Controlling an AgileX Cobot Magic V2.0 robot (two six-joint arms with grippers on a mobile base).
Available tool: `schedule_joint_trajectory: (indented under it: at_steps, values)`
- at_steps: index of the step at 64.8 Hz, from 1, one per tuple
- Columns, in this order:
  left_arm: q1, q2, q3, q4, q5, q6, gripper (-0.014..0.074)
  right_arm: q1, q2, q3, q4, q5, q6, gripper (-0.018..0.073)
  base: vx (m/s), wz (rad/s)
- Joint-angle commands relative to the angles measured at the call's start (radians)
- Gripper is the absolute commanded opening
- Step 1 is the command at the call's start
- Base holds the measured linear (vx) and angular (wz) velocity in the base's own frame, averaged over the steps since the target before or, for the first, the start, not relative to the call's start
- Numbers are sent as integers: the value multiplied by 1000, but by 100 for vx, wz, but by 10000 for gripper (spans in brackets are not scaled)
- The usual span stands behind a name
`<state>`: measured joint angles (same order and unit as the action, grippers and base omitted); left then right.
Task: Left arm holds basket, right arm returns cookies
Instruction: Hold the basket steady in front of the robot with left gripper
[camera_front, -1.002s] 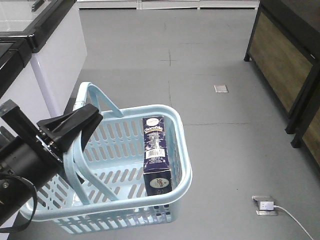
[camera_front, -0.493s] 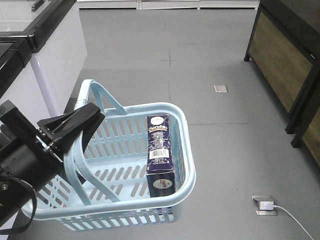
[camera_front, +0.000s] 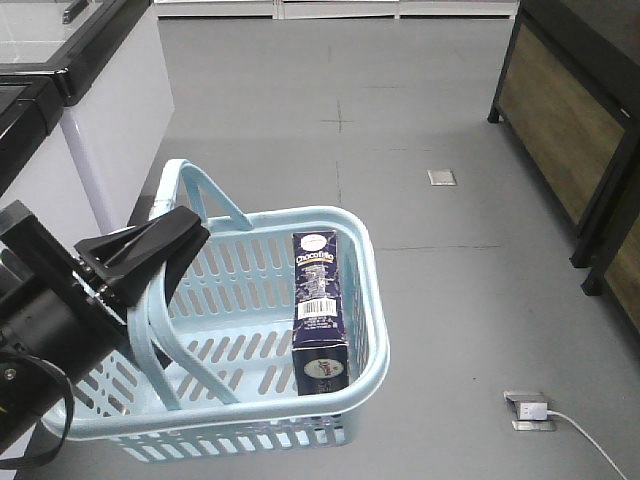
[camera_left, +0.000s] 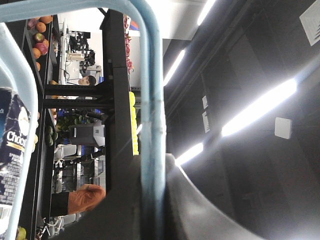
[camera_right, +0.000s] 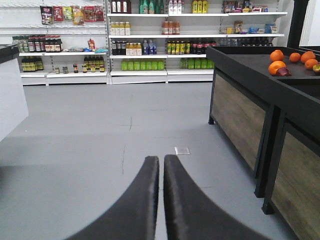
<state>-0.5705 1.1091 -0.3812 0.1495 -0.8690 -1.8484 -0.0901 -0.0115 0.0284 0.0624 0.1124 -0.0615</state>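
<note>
The basket (camera_front: 372, 300) holds the cookies (camera_front: 319, 305) box, standing beside its side wall. The left gripper (camera_front: 188, 237) grasps the basket handle (camera_front: 215, 195); the right gripper (camera_right: 161, 197) is clenched, empty.

Floor: grey floor (camera_front: 450, 100), smooth, with faint seam lines crossing and a small metal plate (camera_front: 441, 177) set flush in it.
Outlet: a floor socket (camera_front: 527, 410) sat low at the right, a white cable (camera_front: 590, 445) trailing off from it.
Left side: a white counter (camera_front: 115, 110) with a black top edge.
Right side: black-framed stands (camera_front: 560, 130) faced in wood panels.
Back wall: white shelving (camera_right: 150, 37) was packed with rows of green, yellow and dark bottles.
Produce: oranges (camera_right: 277, 62) rested on a dark stand top.
Light: long bright strips (camera_left: 260, 112) ran across a dark ceiling.
</note>
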Motion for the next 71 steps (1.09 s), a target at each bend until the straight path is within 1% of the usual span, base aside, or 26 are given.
schedule_joint_trajectory:
  at_steps: [1,71]
  values:
    - [-7,-28,-31,-16,-130,-5,-3,0,-13,17,-3,-68,-9,-6,0,0]
    - [-7,-28,-31,-16,-130,-5,-3,0,-13,17,-3,-68,-9,-6,0,0]
